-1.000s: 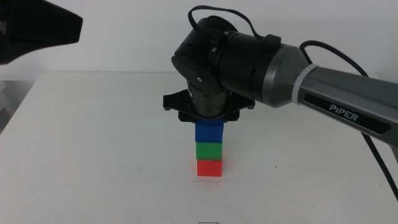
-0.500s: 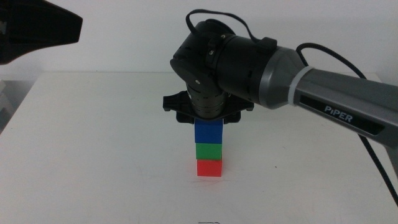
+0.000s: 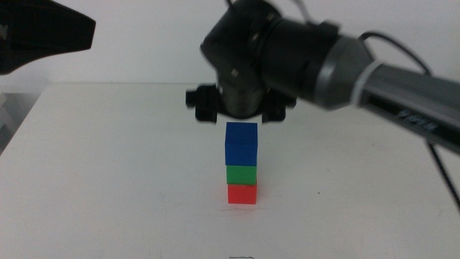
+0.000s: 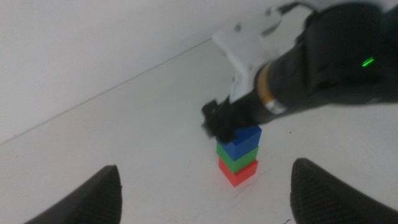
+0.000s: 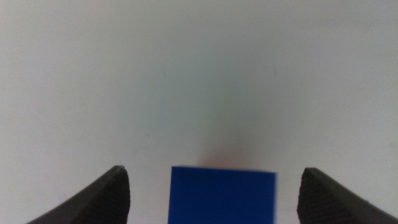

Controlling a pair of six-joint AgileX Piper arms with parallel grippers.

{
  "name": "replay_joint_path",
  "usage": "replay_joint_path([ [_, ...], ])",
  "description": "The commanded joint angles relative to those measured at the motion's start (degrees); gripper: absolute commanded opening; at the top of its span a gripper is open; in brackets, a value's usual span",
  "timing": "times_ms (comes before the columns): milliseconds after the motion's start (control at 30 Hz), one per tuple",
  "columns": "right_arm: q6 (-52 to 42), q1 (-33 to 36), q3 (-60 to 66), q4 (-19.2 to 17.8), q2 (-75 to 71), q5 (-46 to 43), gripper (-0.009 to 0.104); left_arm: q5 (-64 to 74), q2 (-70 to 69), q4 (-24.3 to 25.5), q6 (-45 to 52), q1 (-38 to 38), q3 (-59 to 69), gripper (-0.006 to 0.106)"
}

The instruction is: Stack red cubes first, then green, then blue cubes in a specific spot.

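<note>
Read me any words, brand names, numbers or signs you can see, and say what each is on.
Grey forearm of the right arm: pale lettering, too blurred to read.
Small matte red cube, green cube, blue cube: plain faces, no text.
White tabletop: no text.

Bare white tabletop [image 3: 108,165] lies open all round the one obstacle, a column of matte red cube [image 3: 242,194], green cube [image 3: 241,175] and blue cube [image 3: 241,144]. Right gripper [image 3: 237,115] hangs just above it, jaws spread, blocking access from overhead.
</note>
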Motion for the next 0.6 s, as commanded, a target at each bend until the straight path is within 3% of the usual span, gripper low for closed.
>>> replay_joint_path([
  [0, -1.3, -0.9, -2.8, -4.0, -6.1, 0.4, 0.076, -3.5, -0.2, -1.7, -0.6, 0.0, -1.1, 0.092],
  [233, -9.2, -3.6, -4.2, -5.5, -14.4, 3.1, 0.076, -3.5, -0.2, -1.7, -0.6, 0.0, -1.1, 0.092],
  [467, -23.4, -10.3, -1.2, -2.3, -24.8, 2.7, 0.076, -3.5, -0.2, -1.7, -0.6, 0.0, -1.1, 0.092],
  [567, -31.6, -14.7, 3.9, 1.2, -30.7, -0.4, 0.075, -3.5, -0.2, -1.7, -0.6, 0.0, -1.1, 0.092],
])
